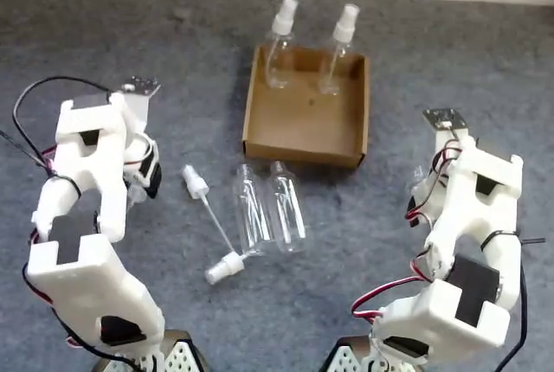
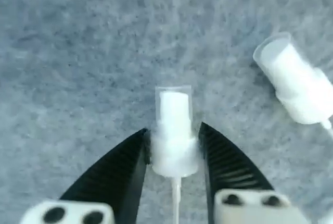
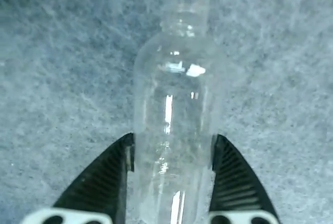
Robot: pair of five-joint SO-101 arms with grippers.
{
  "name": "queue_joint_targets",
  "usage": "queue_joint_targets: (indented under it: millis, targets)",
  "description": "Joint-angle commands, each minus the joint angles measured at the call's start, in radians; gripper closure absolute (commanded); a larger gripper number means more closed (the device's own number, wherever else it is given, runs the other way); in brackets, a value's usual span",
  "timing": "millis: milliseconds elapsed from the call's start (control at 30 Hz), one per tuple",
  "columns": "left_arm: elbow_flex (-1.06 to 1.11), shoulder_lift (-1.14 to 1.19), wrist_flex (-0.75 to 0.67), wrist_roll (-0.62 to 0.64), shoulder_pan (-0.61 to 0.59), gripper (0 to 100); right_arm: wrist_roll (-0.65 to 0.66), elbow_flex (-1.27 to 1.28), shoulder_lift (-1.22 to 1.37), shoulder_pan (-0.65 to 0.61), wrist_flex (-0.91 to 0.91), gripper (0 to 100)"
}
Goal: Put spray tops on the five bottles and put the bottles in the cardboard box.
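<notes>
My left gripper (image 2: 173,133) is opening around a white spray top (image 2: 174,146) whose dip tube runs back between the fingers; in the high view it sits at the left (image 1: 138,189). A second spray top (image 2: 296,88) lies on the carpet close by (image 1: 195,183). A clear uncapped bottle (image 3: 174,104) is held in my right gripper (image 3: 173,143), low over the carpet at the right (image 1: 421,192). Two more uncapped bottles (image 1: 251,209) (image 1: 286,206) lie side by side in front of the cardboard box (image 1: 303,145). Another spray top (image 1: 225,268) lies nearer the arms.
Two bottles fitted with spray tops (image 1: 280,48) (image 1: 338,54) stand at the back of the box. Grey carpet (image 1: 363,234) covers the table. Cables hang off both arms.
</notes>
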Motion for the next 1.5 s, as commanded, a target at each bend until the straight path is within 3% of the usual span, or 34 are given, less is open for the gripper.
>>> queue_joint_targets:
  millis: [0, 367, 733, 867, 933, 1233, 1333, 1467]
  targets:
    - [-0.022, -0.05, -0.021, 0.005, 0.019, 87, 0.011, 0.018, 0.007, -0.015, -0.004, 90.7]
    - [-0.001, -0.048, -0.023, 0.003, 0.024, 87, 0.078, 0.019, 0.008, 0.007, -0.004, 90.6]
    - [0.076, -0.047, -0.19, 0.002, 0.045, 87, 0.08, 0.019, 0.007, 0.028, -0.004, 90.6]
    - [0.122, -0.048, -0.235, 0.002, 0.044, 95, 0.08, 0.019, 0.007, 0.03, -0.004, 90.6]
    - [0.12, -0.059, -0.213, 0.003, 0.042, 100, 0.08, 0.018, 0.007, 0.03, -0.004, 90.6]
    - [0.019, -0.32, 0.046, 0.043, 0.054, 100, 0.077, 0.018, 0.005, 0.041, 0.002, 90.6]
    - [0.062, -0.449, 0.063, 0.054, 0.087, 100, 0.078, 0.016, 0.005, 0.071, 0.002, 89.9]
    - [0.148, -0.553, 0.055, 0.147, 0.185, 100, 0.078, 0.016, 0.005, 0.09, -0.002, 81.1]
